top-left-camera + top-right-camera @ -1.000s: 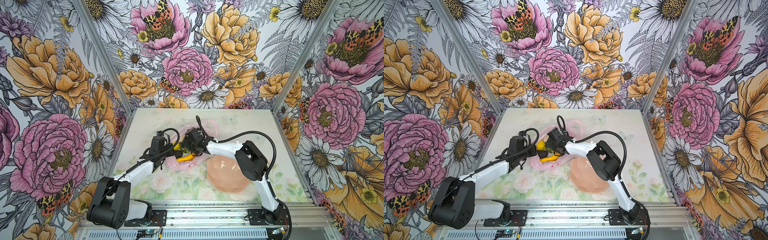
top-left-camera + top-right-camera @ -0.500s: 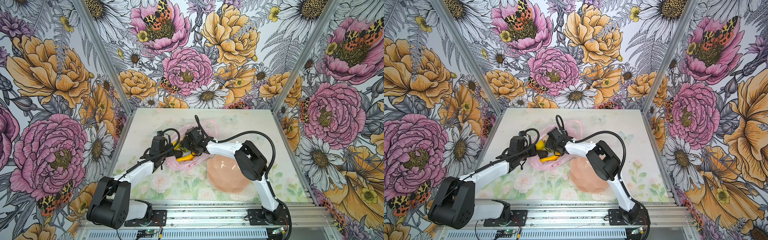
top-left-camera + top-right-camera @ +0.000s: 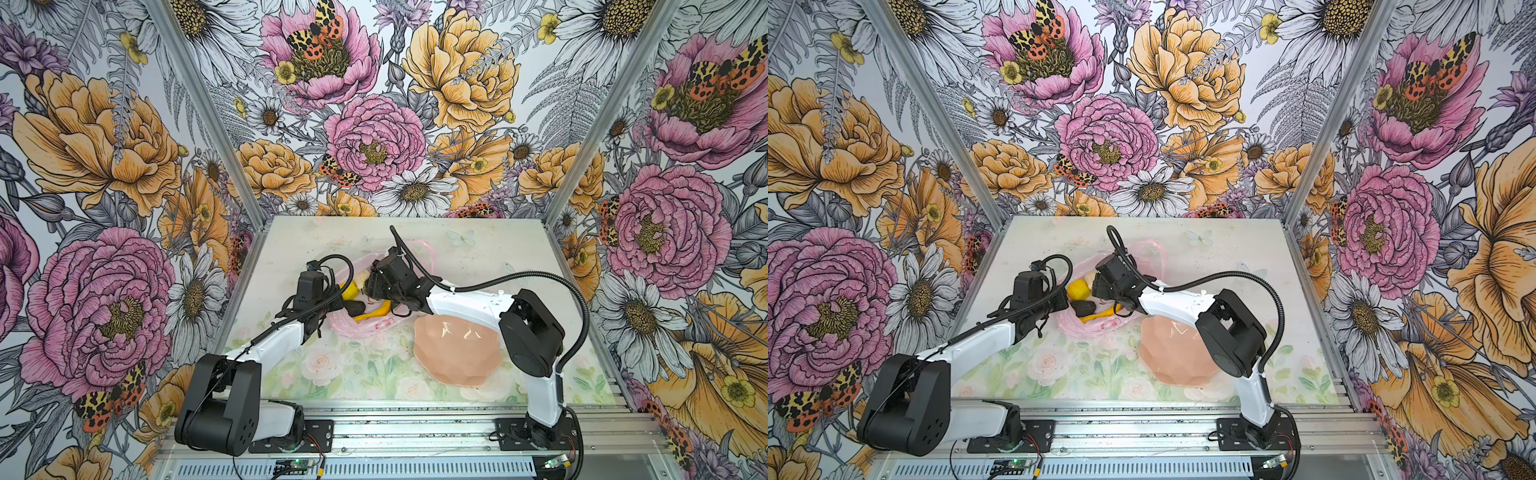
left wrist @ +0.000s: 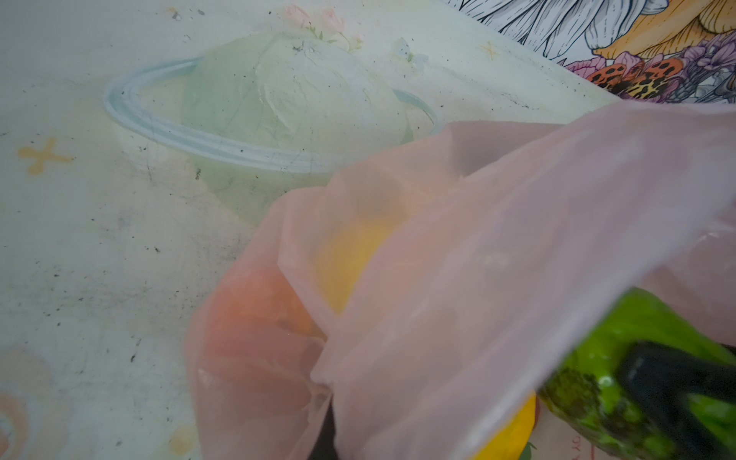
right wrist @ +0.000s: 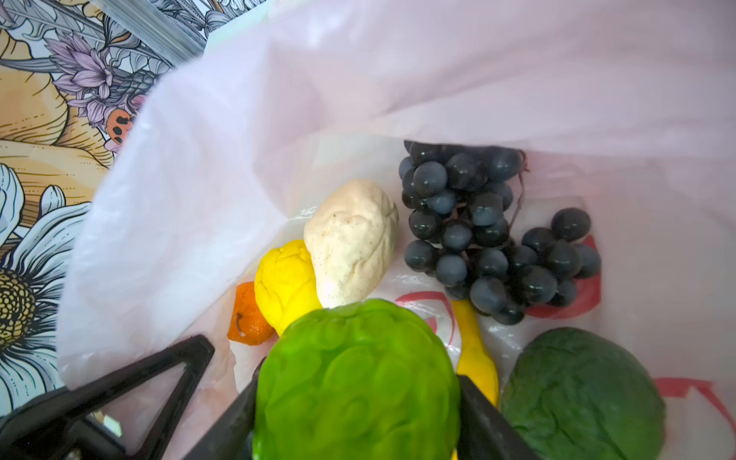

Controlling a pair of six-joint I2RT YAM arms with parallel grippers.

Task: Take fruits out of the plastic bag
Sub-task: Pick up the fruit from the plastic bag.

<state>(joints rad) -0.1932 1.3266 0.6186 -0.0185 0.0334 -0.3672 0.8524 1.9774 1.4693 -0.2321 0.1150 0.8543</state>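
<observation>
The pink plastic bag (image 3: 360, 329) lies open mid-table in both top views. My right gripper (image 5: 358, 382) reaches inside it, shut on a bright green bumpy thing (image 5: 358, 358), which fills the gap between both black fingers (image 5: 478, 418). In the bag around it lie a dark grape bunch (image 5: 478, 235), a cream lump (image 5: 350, 243), a yellow lemon (image 5: 284, 282), an orange piece (image 5: 247, 318), a banana (image 5: 474, 354) and a dark green avocado (image 5: 581, 398). My left gripper (image 4: 328, 434) is shut on the bag's film (image 4: 478, 259) at its left rim. The lemon (image 3: 1078, 289) and banana (image 3: 1100, 314) also show from above.
A peach-pink scalloped dish (image 3: 455, 353) sits on the table right of the bag, partly under my right forearm (image 3: 465, 305). Floral walls close in the left, back and right. An aluminium rail (image 3: 415, 419) runs along the front edge.
The right jaws have narrowed onto the green bumpy thing. The right gripper has risen, the left arm has barely shifted, and the left gripper still grips the bag.
</observation>
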